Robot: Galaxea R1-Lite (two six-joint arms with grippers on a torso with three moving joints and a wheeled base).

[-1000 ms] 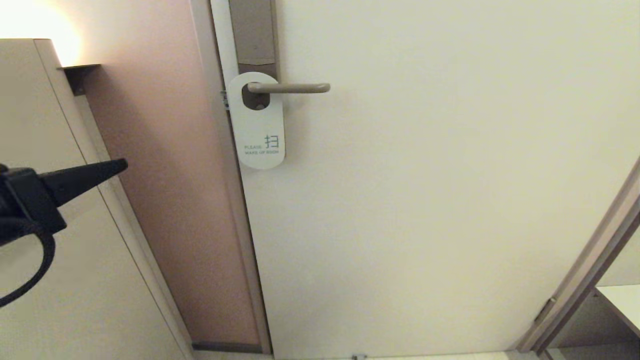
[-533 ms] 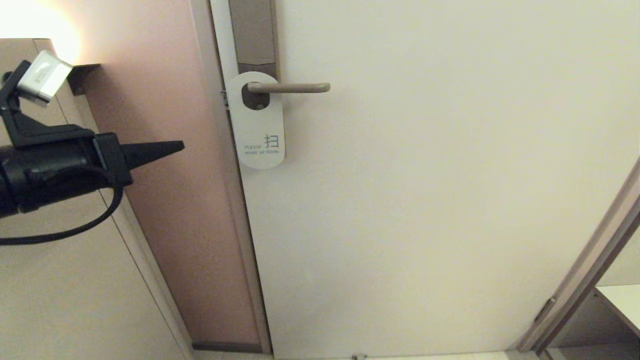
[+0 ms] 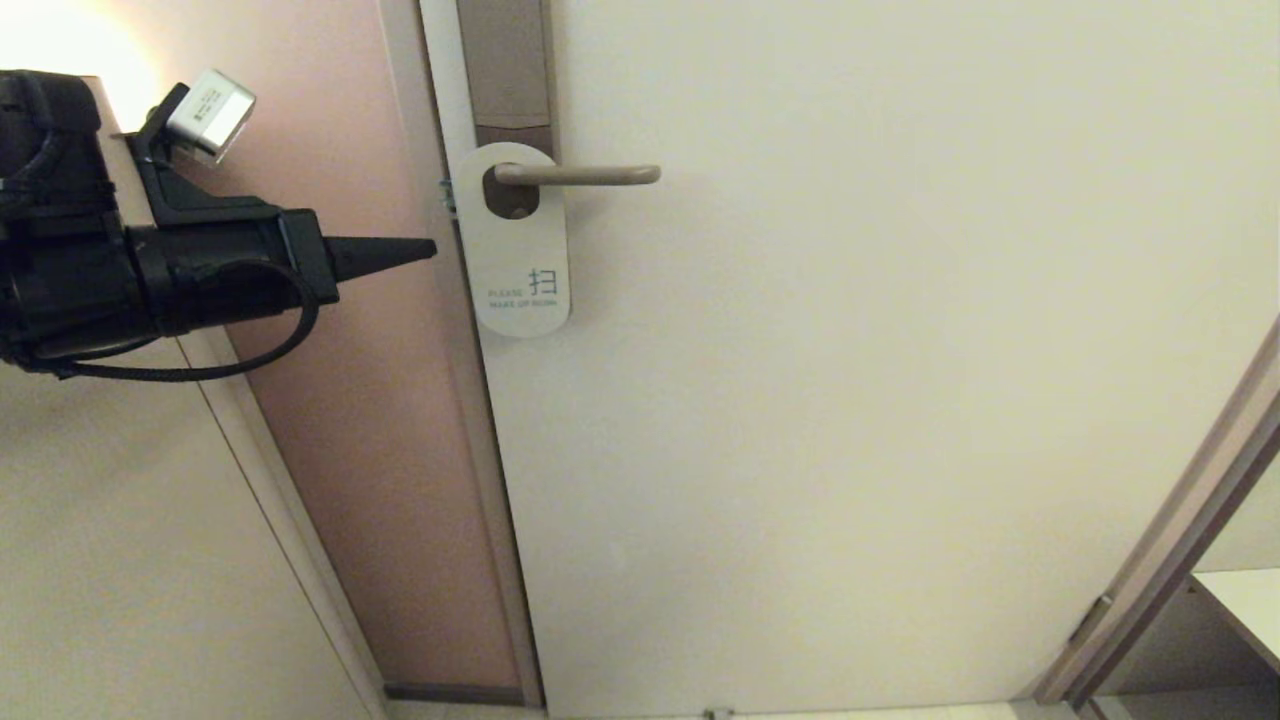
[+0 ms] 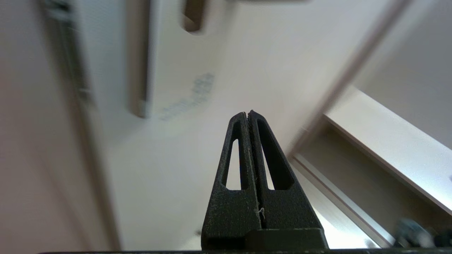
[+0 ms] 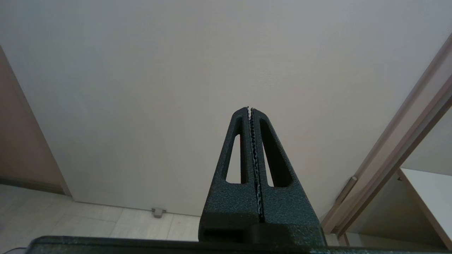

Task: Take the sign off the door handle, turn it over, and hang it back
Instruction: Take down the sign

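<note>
The sign [image 3: 517, 240] hangs on the door handle [image 3: 577, 175], its oval hole looped over the lever close to the tall brownish-grey plate [image 3: 505, 70]. The white side faces out, with teal lettering low on the card; the rounded bottom edge hangs free against the pale door [image 3: 850, 400], well below the lever. The sign's left edge lies just beside the door's own edge and the frame strip next to it — little room on that side. To the right of the card the lever runs on to its rounded tip, and beyond that the door face is bare.

The left gripper [image 3: 425, 247] points level toward the sign from the left, in front of the pinkish wall panel [image 3: 340, 400]. Its jaws are pressed together with nothing between them, and the tip is near the sign's left edge but apart from it, at about mid-height of the card. In the left wrist view the gripper [image 4: 248, 113] shows its two fingers meeting in a thin seam, with the sign [image 4: 183, 88] blurred ahead of it.

The right gripper [image 5: 249, 109] is parked low, out of the head view — its fingers are likewise pressed together and hold nothing, facing the lower door near the floor tiles [image 5: 70, 222].
</note>
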